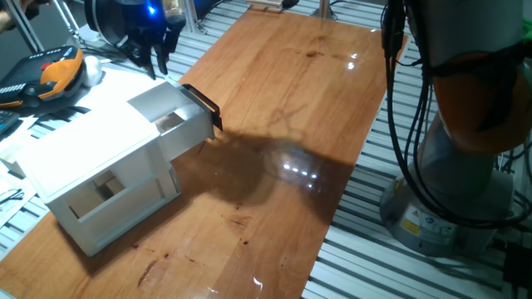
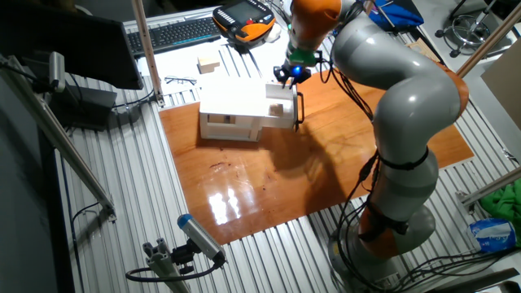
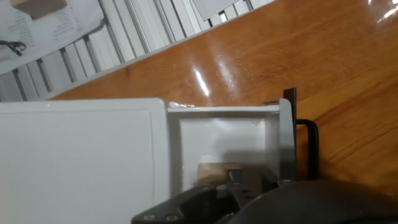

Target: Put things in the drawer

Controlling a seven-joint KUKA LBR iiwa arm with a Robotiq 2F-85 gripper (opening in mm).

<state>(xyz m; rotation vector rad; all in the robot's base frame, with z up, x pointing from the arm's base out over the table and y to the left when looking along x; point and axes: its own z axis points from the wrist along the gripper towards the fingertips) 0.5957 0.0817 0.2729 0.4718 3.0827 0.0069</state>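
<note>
You see the drawer pulled out of the white cabinet, its black handle facing the open wooden tabletop. The pale cube lies inside the drawer, near the front wall, as the hand view shows. The hand hangs just above the far edge of the drawer, not touching the cube. Its fingers are close together, holding nothing. Another wooden block lies on the white surface beyond the cabinet.
</note>
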